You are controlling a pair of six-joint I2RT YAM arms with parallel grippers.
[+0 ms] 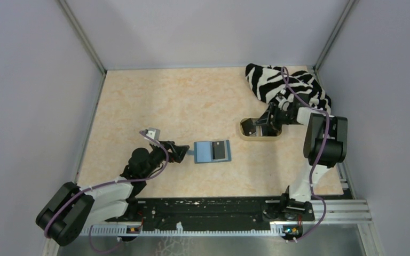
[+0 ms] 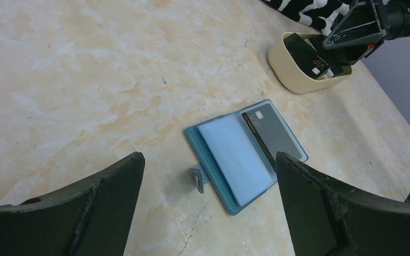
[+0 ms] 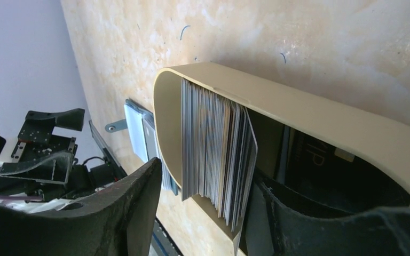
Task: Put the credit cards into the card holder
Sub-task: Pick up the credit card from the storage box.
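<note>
The teal card holder (image 1: 205,152) lies open and flat on the table, with a black card (image 1: 221,151) in its right half. In the left wrist view the card holder (image 2: 235,160) shows a pale sleeve on the left and a black "VIP" card (image 2: 273,130) on the right. My left gripper (image 1: 180,152) is open and empty, just left of the holder and low over the table. My right gripper (image 3: 208,178) is open at the tan tray (image 3: 320,114). It straddles a stack of credit cards (image 3: 213,144) standing on edge, both fingers inside the tray's end wall.
The tan oval tray (image 1: 261,140) stands right of the middle, with more dark cards (image 2: 320,64) inside. A zebra-striped cloth (image 1: 277,82) lies heaped at the back right corner. Grey walls close in the table on three sides.
</note>
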